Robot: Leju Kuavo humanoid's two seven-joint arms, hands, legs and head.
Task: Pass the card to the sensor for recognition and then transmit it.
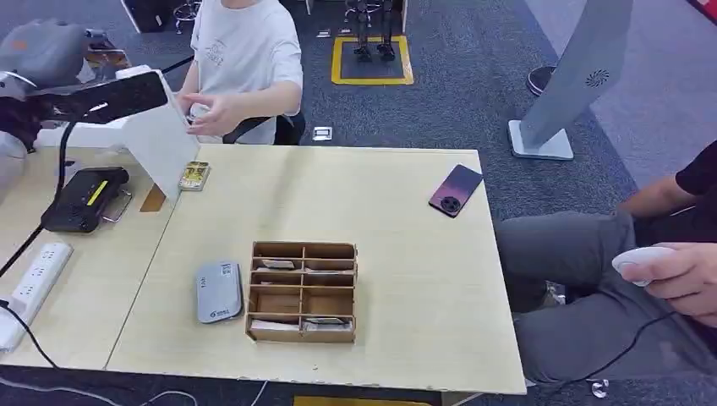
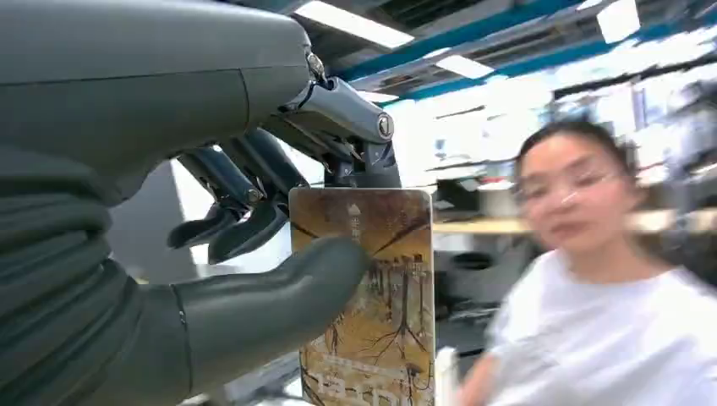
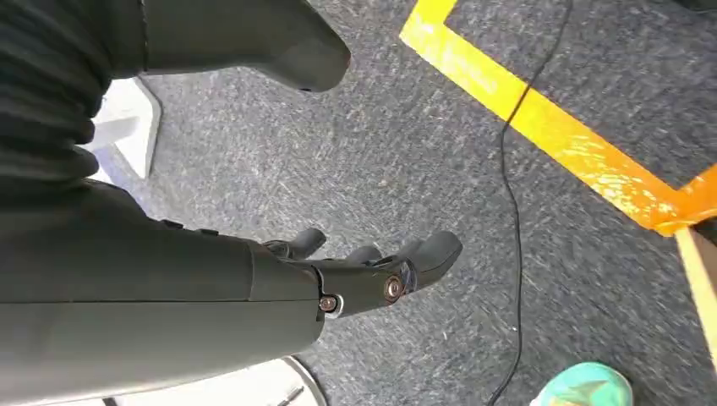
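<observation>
Left wrist view has the card (image 2: pixel 372 296) upright, pinched between the left hand's (image 2: pixel 254 254) thick thumb across its face and the darker fingers (image 2: pixel 245 182) behind, right in front of a person in a white shirt (image 2: pixel 609 338). Raised at the far left, that hand (image 1: pixel 38 59) is above the tabletop (image 1: pixel 406 254). On it sit a grey sensor (image 1: pixel 219 292) beside a wooden compartment box (image 1: pixel 302 291). Hanging over the floor (image 3: pixel 473 152), the right hand (image 3: pixel 372 271) holds nothing, fingers loosely spread.

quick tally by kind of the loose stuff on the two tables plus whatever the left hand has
Cards: 2, one in the left hand (card), one by the white stand (card on the table)
Phones: 1
Grey sensor pads: 1
Wooden divided boxes: 1
Black terminals: 1
Power strips: 1
Total: 7
</observation>
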